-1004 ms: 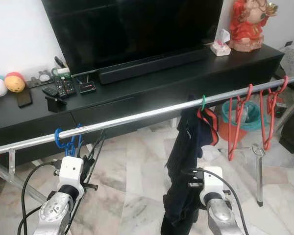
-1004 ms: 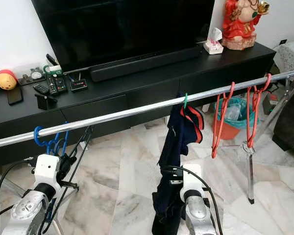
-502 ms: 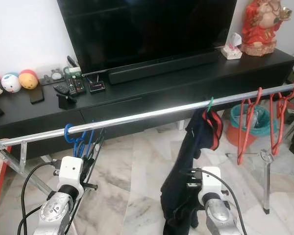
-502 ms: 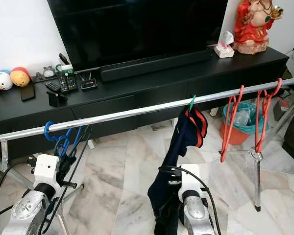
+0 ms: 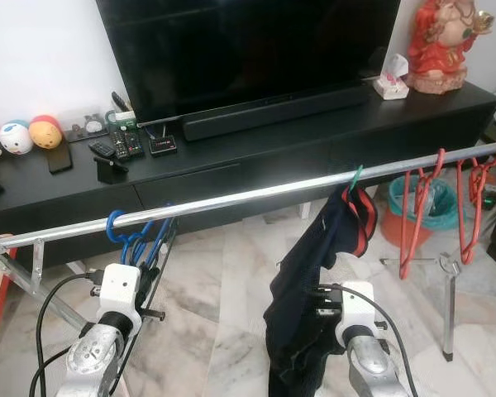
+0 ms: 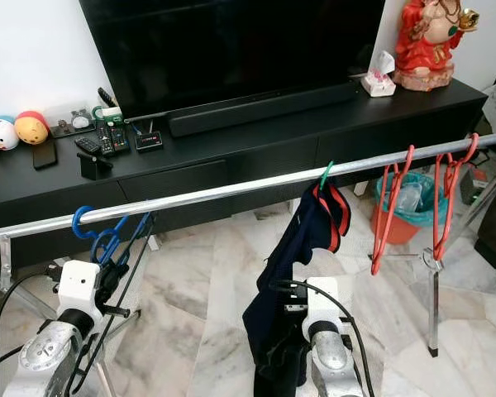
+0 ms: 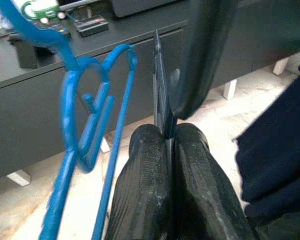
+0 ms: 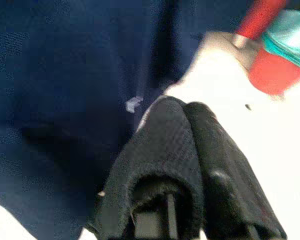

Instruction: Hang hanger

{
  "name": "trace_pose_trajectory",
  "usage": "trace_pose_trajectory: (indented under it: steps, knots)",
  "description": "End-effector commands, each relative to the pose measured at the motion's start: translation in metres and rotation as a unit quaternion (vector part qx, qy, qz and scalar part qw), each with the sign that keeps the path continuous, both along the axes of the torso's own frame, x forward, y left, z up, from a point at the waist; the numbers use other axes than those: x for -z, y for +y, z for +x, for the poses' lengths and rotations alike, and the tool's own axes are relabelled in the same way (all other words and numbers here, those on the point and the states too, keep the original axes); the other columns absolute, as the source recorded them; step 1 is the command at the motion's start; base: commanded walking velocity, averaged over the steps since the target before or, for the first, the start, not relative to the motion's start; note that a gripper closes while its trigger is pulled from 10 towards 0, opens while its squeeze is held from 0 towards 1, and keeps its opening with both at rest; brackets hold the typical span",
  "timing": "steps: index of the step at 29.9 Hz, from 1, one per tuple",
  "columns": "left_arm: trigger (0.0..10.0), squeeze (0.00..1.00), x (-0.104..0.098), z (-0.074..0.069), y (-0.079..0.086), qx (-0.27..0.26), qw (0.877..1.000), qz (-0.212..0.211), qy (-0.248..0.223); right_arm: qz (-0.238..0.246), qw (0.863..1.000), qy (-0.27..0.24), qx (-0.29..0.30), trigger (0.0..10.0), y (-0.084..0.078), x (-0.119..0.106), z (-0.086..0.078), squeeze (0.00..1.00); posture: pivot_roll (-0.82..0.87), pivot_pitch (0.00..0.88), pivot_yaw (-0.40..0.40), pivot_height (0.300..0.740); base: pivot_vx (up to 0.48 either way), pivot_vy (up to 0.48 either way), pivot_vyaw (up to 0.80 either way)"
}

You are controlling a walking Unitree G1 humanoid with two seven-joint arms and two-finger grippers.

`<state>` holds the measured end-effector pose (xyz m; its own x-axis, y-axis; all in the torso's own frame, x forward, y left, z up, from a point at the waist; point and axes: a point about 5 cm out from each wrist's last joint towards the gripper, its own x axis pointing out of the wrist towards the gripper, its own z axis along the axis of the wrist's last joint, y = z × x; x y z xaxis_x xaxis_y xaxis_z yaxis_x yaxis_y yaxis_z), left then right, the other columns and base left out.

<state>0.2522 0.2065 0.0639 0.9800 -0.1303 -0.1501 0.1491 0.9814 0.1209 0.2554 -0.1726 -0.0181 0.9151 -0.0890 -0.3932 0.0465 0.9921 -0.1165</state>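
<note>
Compared with half a second earlier, the navy garment [image 5: 314,281] hangs slightly further left; the view is almost unchanged. It hangs from a green hanger [image 5: 353,176] on the rail [image 5: 231,198]. Blue hangers [image 5: 132,240] hang above the left gripper [image 7: 165,165], fingers closed on a black hanger. Right gripper [image 8: 182,150]: fingers together beside the garment. No legible writing.

No text, label or number was legible anywhere. The remotes [image 5: 117,148] on the black desk [image 5: 231,157] were too small to read.
</note>
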Motion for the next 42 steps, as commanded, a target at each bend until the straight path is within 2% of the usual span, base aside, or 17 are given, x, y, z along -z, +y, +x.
trace_pose_trajectory:
  steps: [1, 12, 42]
  knots:
    - [10.0, 0.0, 0.0011, -0.0013, 0.0032, -0.003, 1.0, 0.003, 0.004, 0.005, 1.0, -0.017, -0.006, 10.0, 0.0046, -0.0049, 0.0043, 0.0, -0.08, 0.0, 0.055, 0.74, 0.0, 0.0, 0.0]
    - [10.0, 0.0, 0.0008, -0.0012, 0.0033, -0.003, 1.0, 0.003, 0.004, 0.009, 1.0, -0.019, -0.003, 10.0, 0.0053, -0.0052, 0.0043, 0.0, -0.08, 0.0, 0.057, 0.74, 0.0, 0.0, 0.0]
    - [10.0, 0.0, 0.0008, -0.0008, 0.0028, -0.004, 1.0, 0.002, 0.002, 0.009, 1.0, -0.023, -0.004, 10.0, 0.0049, -0.0073, 0.0058, 0.0, -0.08, 0.0, 0.054, 0.74, -0.112, 0.0, 0.0]
